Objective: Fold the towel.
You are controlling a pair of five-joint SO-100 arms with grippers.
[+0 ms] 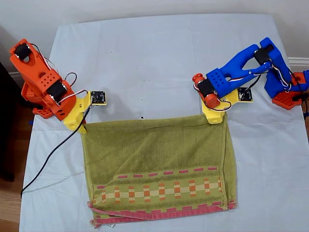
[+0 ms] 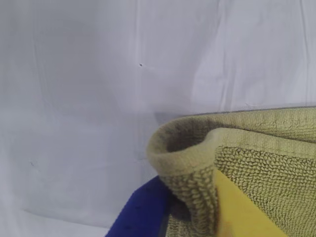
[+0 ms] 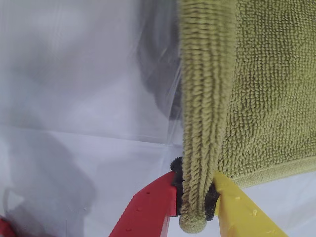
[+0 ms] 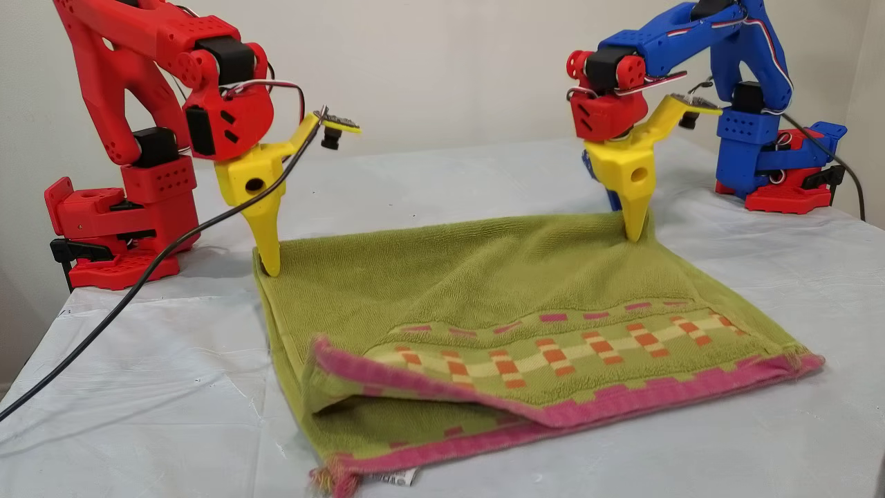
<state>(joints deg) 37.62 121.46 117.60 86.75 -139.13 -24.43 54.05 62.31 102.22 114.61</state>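
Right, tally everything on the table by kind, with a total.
Towel: 1
Robot arms: 2, a red arm and a blue arm
White sheet: 1
Total: 4

doubled olive-green towel point(image 1: 159, 169) lying flat on the white-sheeted desk point(image 1: 145, 58), pink-red hems stacked at the near edge. folded edge pinched at both far corners: first claw point(image 1: 216, 117) at the exterior view's right, second claw point(image 1: 80, 126) at its left.

White sheet point(image 1: 145, 58) covers the table, plain pale wall point(image 4: 449, 69) behind
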